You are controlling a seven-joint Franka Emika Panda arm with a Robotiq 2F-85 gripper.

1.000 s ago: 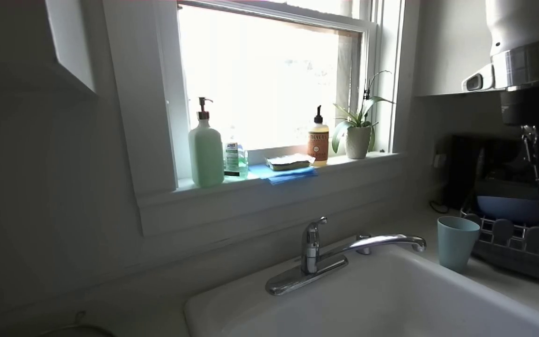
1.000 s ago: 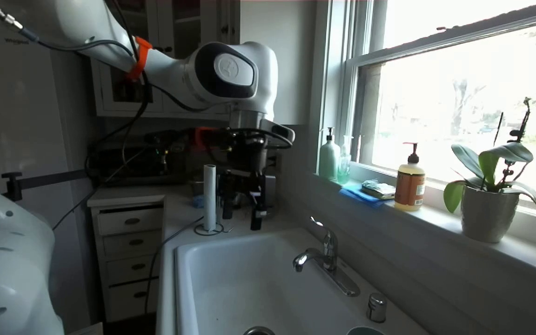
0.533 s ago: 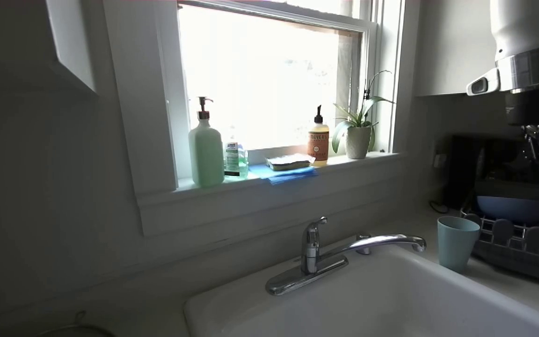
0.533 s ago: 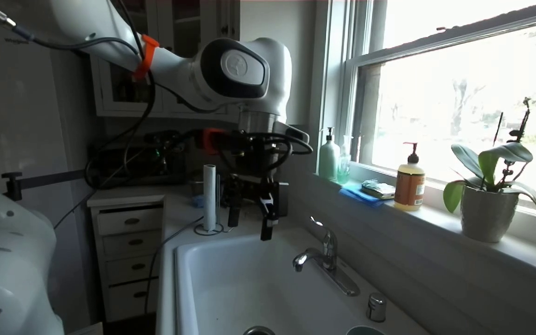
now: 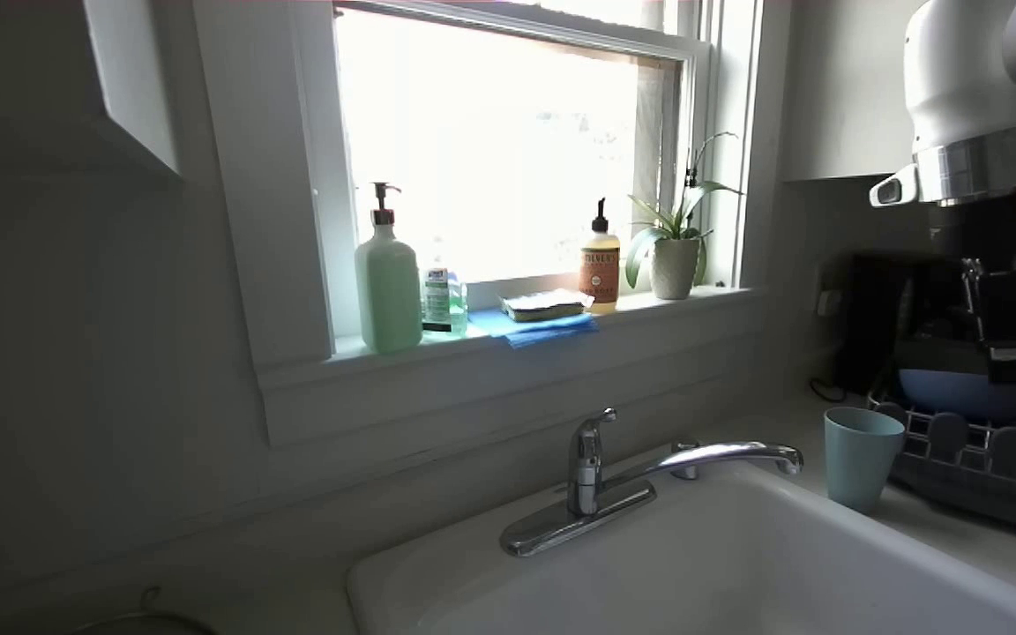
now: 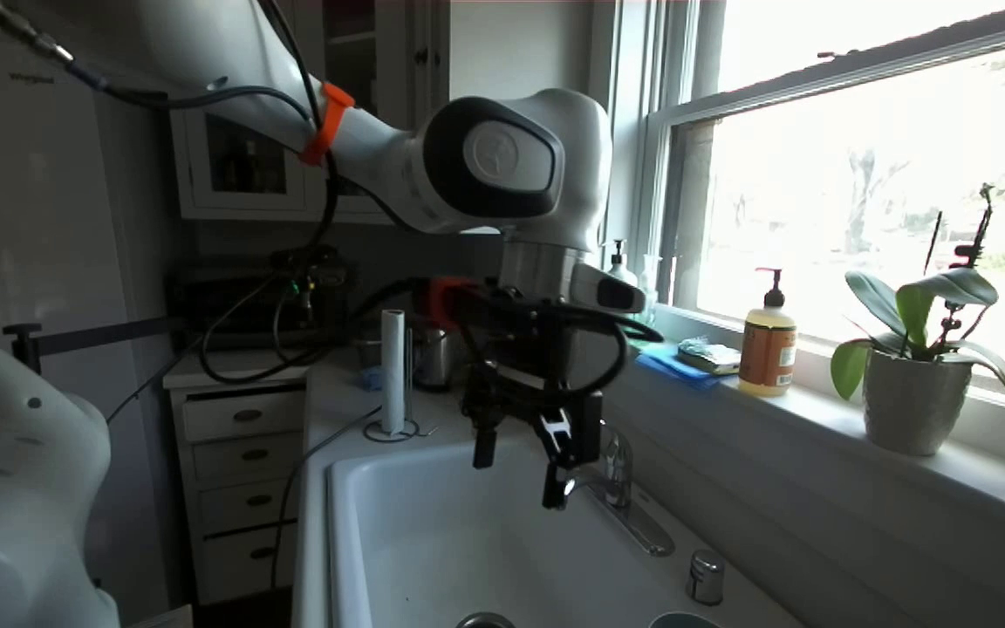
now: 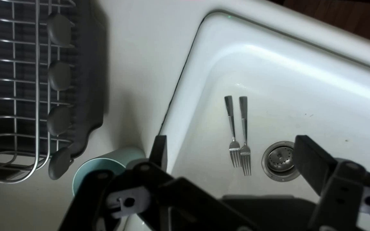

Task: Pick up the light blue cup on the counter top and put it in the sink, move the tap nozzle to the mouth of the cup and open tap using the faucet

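Observation:
The light blue cup stands upright on the counter beside the sink and the dish rack. In the wrist view the cup is at lower left, partly behind a finger; only its rim shows at the bottom of an exterior view. My gripper is open and empty, pointing down over the sink, with the cup outside its left finger. The gripper is near the tap nozzle, partly covering it in that exterior view. The nozzle and faucet handle show fully in an exterior view.
The dish rack stands beside the cup. Two forks lie in the sink near the drain. A soap bottle and a potted plant stand on the sill. A white upright roll is on the far counter.
My arm and open gripper have moved right and down in an exterior view, out over the sink toward the tap. The cup and tap have not moved.

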